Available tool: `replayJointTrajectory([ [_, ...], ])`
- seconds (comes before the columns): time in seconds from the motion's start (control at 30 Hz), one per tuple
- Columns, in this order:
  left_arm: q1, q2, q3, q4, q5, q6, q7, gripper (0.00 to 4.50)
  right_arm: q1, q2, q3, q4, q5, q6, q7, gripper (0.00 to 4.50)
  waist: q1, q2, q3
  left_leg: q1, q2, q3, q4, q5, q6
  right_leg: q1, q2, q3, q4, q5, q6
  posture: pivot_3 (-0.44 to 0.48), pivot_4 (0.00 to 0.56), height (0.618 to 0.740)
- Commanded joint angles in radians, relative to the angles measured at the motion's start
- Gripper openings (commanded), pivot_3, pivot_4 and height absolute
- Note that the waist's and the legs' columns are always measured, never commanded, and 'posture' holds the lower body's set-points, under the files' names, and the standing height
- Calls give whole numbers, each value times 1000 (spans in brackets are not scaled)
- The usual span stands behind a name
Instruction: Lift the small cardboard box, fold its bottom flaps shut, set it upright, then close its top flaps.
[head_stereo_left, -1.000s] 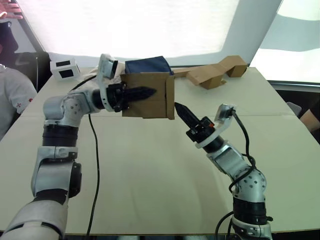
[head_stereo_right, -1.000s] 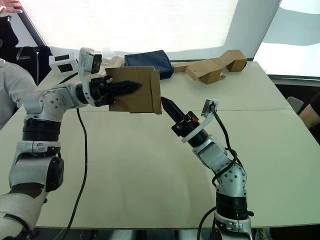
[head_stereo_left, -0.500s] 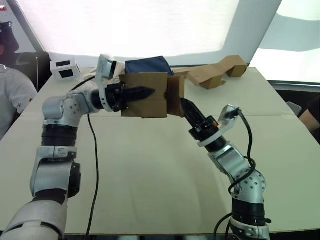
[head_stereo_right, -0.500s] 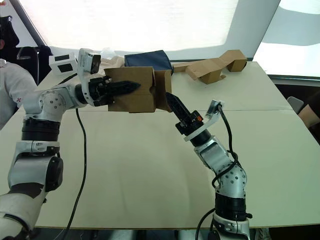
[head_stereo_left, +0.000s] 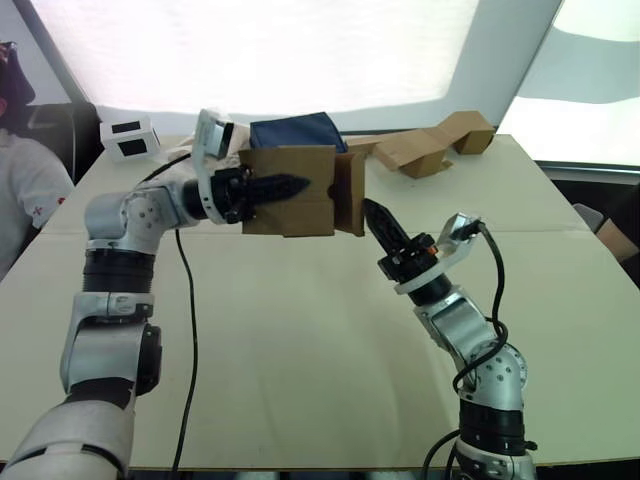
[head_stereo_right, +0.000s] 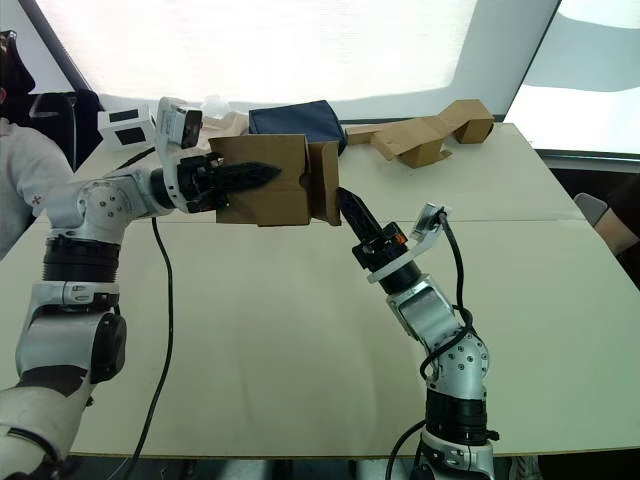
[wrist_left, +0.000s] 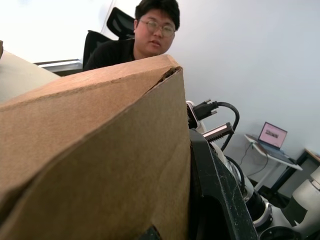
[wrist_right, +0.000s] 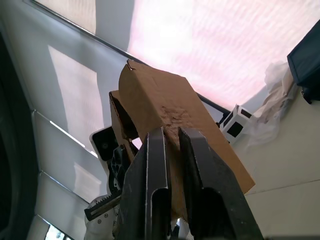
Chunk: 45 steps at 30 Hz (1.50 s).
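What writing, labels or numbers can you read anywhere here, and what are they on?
No text can be read in these pictures.
The small cardboard box held by the left gripper: plain brown, unmarked.
White box with dark windows: no readable label.
Laptop screen behind the person: something is displayed, too small to read.

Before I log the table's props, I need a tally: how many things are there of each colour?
Brown: 2, the small cardboard box and the bent cardboard pieces
White: 2, the white box and the crumpled plastic bundle
Dark blue: 1, the pouch
Total: 5
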Motion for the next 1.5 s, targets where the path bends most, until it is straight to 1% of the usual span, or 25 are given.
replayJointTrajectory([
  [0.03, -17, 0, 27, -21, -23, -8, 0, 0, -11, 4, 12, -16, -2, -10, 4, 357, 0, 0, 0, 0, 0, 0, 0, 0, 0, 0, 0, 0, 0, 0, 0, 0, 150, 740],
  [0.8, 20, -47, 4, -51, -5, -58, 35, 0, -35, 20, 69, -44, -23, -23, -8, 357, 0, 0, 0, 0, 0, 0, 0, 0, 0, 0, 0, 0, 0, 0, 0, 0, 150, 740],
  [1.23, 25, -72, 8, -56, -9, -60, 57, 0, -43, 73, 110, -37, -42, -31, -15, 357, 0, 0, 0, 0, 0, 0, 0, 0, 0, 0, 0, 0, 0, 0, 0, 0, 150, 740],
  [1.43, 9, -72, 17, -31, -5, -69, 63, 0, -31, 57, 118, -58, -29, -2, -8, 357, 0, 0, 0, 0, 0, 0, 0, 0, 0, 0, 0, 0, 0, 0, 0, 0, 150, 740],
  [1.5, 0, -65, 24, -23, -8, -67, 61, 0, -23, 13, 84, -82, -15, 6, -12, 357, 0, 0, 0, 0, 0, 0, 0, 0, 0, 0, 0, 0, 1, 0, 0, 0, 150, 740],
])
